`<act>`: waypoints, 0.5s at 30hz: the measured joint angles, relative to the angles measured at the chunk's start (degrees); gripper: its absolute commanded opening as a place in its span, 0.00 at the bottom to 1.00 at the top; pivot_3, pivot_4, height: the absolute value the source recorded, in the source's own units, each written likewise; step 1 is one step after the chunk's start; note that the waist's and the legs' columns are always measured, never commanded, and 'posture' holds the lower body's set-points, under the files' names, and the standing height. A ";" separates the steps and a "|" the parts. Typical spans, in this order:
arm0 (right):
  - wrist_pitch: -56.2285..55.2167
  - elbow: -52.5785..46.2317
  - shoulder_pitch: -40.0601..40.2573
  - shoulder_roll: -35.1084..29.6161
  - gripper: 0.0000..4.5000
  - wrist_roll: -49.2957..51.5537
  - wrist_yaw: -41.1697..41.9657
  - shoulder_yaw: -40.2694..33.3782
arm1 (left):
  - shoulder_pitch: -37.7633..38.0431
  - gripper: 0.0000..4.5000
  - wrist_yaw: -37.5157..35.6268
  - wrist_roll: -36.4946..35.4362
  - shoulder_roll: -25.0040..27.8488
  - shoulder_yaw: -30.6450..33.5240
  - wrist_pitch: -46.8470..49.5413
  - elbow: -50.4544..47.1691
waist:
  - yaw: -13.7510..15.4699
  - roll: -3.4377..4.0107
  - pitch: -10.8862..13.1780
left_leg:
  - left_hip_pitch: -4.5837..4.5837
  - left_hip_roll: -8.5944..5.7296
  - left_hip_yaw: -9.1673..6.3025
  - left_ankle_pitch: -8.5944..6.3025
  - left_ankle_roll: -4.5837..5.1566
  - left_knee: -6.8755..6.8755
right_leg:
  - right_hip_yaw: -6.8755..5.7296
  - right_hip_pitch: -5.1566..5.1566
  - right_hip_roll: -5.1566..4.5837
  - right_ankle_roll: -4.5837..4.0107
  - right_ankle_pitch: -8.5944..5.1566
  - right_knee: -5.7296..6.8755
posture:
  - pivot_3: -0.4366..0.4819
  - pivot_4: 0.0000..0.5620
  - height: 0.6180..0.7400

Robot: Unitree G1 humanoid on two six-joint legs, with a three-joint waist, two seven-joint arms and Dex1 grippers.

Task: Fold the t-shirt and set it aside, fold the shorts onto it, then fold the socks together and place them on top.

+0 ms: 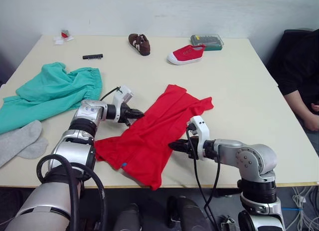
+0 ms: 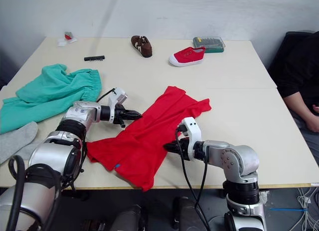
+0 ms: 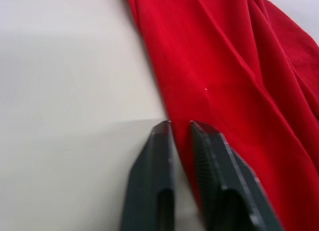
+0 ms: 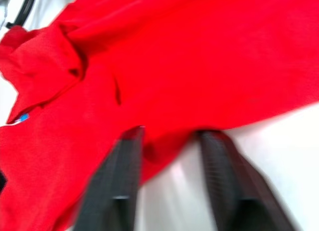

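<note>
- The t-shirt (image 1: 154, 133) lies crumpled on the near middle of the table (image 1: 249, 91), with one corner close to the near edge. It could slide off that edge if an arm tugs it that way.
- The right gripper (image 1: 175, 145) is at the shirt's right edge. Its two fingers are open with the hem between them. If it shuts on just one thin layer, the cloth may slip out.
- The left gripper (image 1: 137, 113) touches the shirt's left edge. Its fingers are almost closed and the cloth's edge is between them. It may lift nothing.
- The shorts (image 1: 50, 94) lie to the far left, and the socks (image 1: 22, 141) lie at the near left edge. They take up the left side, so the folded shirt has less room there.
- At the far side sit a brown shoe (image 1: 139, 43), a red shoe (image 1: 186, 54), a small box (image 1: 207, 41) and a black comb (image 1: 92, 56). They are well away.
- A person's arm (image 1: 299, 76) rests at the right side, near the right arm's space.
</note>
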 measured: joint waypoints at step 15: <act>-3.71 3.43 -3.27 -14.71 0.01 2.49 9.65 6.98 | 2.85 0.00 -0.61 -1.46 1.47 3.60 2.55 -2.98 | 0.12 0.34 0.25 | -0.01 -0.08 0.12 -0.07 0.13 -0.06 | 0.09 -0.02 -0.04 0.01 0.00 -0.21 | 0.48 0.27 1.00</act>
